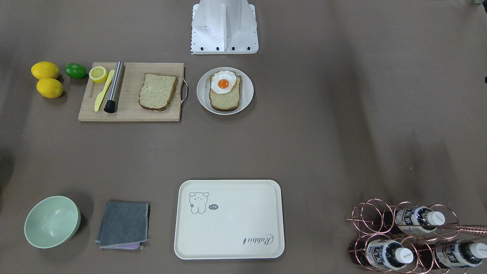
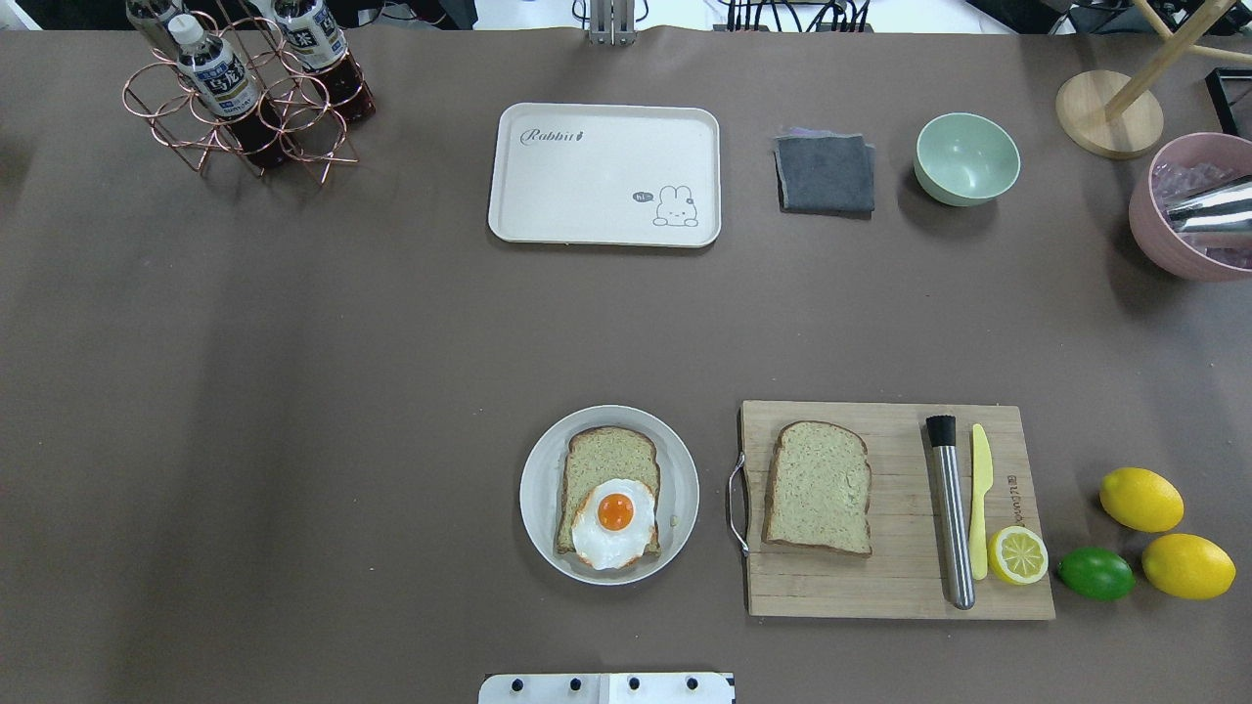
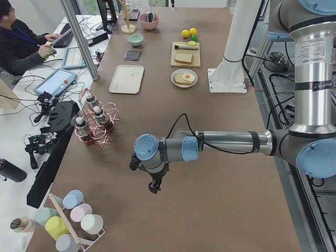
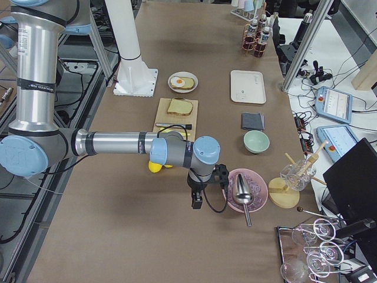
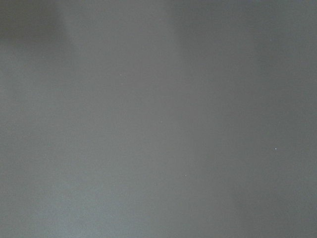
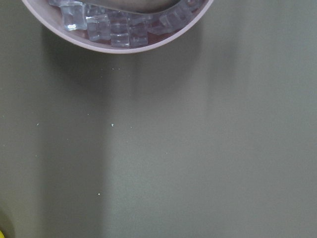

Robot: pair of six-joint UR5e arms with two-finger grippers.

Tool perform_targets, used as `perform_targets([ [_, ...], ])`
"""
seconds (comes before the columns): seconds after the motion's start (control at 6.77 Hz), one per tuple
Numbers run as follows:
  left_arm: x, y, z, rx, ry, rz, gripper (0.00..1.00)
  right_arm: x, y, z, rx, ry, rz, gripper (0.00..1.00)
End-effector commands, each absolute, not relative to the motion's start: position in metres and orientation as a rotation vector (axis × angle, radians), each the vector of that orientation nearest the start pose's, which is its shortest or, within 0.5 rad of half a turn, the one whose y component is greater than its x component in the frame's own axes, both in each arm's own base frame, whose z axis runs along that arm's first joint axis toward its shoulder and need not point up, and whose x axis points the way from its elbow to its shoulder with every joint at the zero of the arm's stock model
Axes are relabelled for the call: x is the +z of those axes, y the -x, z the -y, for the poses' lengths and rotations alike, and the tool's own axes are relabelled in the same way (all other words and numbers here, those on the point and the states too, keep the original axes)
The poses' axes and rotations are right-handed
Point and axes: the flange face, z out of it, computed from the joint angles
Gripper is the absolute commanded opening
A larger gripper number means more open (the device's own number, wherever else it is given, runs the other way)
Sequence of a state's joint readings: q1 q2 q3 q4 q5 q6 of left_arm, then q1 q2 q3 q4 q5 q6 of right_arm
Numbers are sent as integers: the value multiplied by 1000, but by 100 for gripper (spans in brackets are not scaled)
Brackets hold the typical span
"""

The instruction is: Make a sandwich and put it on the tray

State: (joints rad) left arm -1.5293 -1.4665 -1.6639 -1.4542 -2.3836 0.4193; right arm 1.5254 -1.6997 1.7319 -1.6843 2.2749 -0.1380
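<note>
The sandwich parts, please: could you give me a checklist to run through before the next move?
1. The loose bread slice lies flat on the cutting board with nothing on it: ok.
2. The other slice is on the plate with the fried egg on top: ok.
3. The tray has nothing on it: ok.
4. The steel rod and the yellow knife lie apart from the loose bread slice: ok.
5. The left gripper and the right gripper are open: cannot tell, side views only.
6. Both grippers are away from the food: ok.
</note>
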Motion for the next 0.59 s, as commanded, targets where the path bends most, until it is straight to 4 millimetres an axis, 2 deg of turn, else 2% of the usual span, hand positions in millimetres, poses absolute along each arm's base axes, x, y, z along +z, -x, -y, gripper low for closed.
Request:
perform_targets([
  [0.0, 671, 43, 440, 380, -33, -827, 99, 655, -49, 433, -146, 46, 707, 100],
  [0.3, 670, 42, 441, 384, -40, -829, 99, 655, -50, 433, -144, 47, 707, 100],
  [0.44, 662, 43, 448, 391, -58, -828, 99, 656, -49, 433, -143, 49, 706, 100],
])
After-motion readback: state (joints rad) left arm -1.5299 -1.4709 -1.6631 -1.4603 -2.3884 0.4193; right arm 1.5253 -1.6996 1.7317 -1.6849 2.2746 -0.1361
